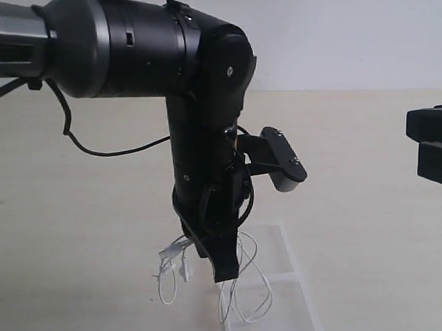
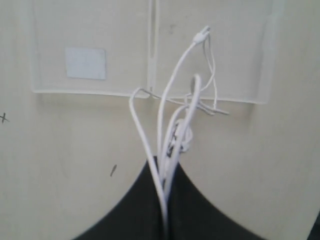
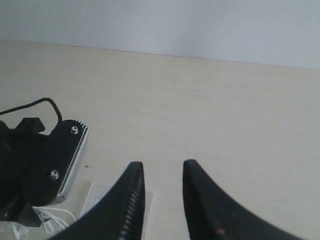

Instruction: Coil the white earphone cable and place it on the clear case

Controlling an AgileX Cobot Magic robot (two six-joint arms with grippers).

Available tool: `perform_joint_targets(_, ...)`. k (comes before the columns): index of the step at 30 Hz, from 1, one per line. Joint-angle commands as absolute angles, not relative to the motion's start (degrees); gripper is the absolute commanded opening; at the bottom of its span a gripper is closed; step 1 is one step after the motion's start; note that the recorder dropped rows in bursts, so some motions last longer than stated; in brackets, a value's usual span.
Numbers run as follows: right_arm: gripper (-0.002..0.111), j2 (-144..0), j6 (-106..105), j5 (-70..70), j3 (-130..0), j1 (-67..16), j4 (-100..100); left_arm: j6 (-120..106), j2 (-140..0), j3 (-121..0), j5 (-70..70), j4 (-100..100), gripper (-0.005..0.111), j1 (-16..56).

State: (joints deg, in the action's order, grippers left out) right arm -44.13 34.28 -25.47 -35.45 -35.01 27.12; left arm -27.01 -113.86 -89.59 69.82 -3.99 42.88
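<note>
The white earphone cable [image 1: 253, 289] is pinched between the pressed-together fingers of the left gripper [image 1: 222, 263], which is pointed down at the tabletop [image 1: 366, 218]. In the exterior view the cable is seen hanging in long loose loops, so that its long axis is kept roughly upright, from 12 to 6 o'clock. One cluster of loops is spread toward 8 o'clock of the gripper, above bare tabletop. The longer loops are hung toward 5 o'clock, in front of the clear case [image 1: 291, 306]. Whether they touch it cannot be told.

The case is laid flat and open, its long axis set from about 11 to 5 o'clock in that view and its two halves divided by a seam across the middle.

In the left wrist view the strands [image 2: 165, 100] are seen running out from the closed left gripper [image 2: 163, 167] across the near edge of the case [image 2: 240, 55]. One end of the cable is pointed over the half without the white sticker [image 2: 85, 63].

The right gripper [image 3: 162, 172] is held with its fingers spread apart. In the exterior view it [image 1: 433, 143] is found at the 3 o'clock edge, well apart from the case.
</note>
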Motion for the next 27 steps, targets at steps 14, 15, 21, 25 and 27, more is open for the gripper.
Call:
perform_joint_targets(14,0.027,-44.02,78.67,-39.23,-35.11,-34.67,61.81,-26.30,-120.54,-94.61,69.96,0.51,0.000,48.63)
perform_joint_targets(15,0.027,-44.02,78.67,-39.23,-35.11,-34.67,61.81,-26.30,-120.96,-94.61,69.96,0.59,0.000,48.66)
perform_joint_targets(21,0.027,-44.02,78.67,-39.10,-35.11,-34.67,61.81,-25.93,-122.42,-94.74,69.96,0.47,0.000,48.76)
perform_joint_targets(25,0.027,-44.02,79.05,-39.11,-35.11,-34.67,61.70,-25.93,-122.45,-96.69,69.96,-0.90,0.000,48.76)
perform_joint_targets(27,0.027,-44.02,78.99,-38.98,-35.11,-34.67,61.70,-25.93,-122.45,-98.26,69.96,-1.58,0.000,48.91)
